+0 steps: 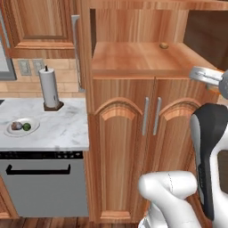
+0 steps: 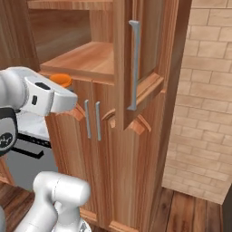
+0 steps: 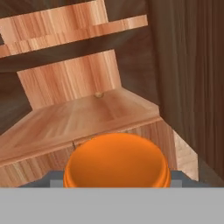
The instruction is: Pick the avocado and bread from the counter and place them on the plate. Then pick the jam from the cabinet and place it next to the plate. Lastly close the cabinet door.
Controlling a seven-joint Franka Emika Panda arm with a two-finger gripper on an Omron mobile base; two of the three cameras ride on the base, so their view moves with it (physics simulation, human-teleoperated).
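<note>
**Item: jam jar in transit, cabinet to desk**

Gripper (image 3: pixel 117 186): set about the jam (image 3: pixel 117 162), whose orange lid sits low in the centre of the hand view; the finger tips are hidden under it, so the hold is judged from the jar riding tight against the hand, jaws at a middling spread.

Jam, second sighting (image 2: pixel 61 80): an orange cap peeping over the white hand at the left of the right base view, just in front of the shelf edge.

Cabinet (image 1: pixel 129 147): upper door (image 2: pixel 136 63) standing open, its bar handle at centre top of the right base view. Shelf (image 1: pixel 133 58) bare but for a small tan knob (image 1: pixel 164 45) near the back.

Desk (image 1: pixel 62 129): marble, at the left of the left base view. Plate (image 1: pixel 12 131) at its lower left, carrying bread (image 1: pixel 16 126) and avocado (image 1: pixel 26 127) side by side. Paper towel roll (image 1: pixel 49 87) standing behind.

Handling advice: draw the jar straight back, clear of the shelf lip and the open door, keep it upright, then carry it left and set it down on bare marble beside the plate, not on the rim.
</note>
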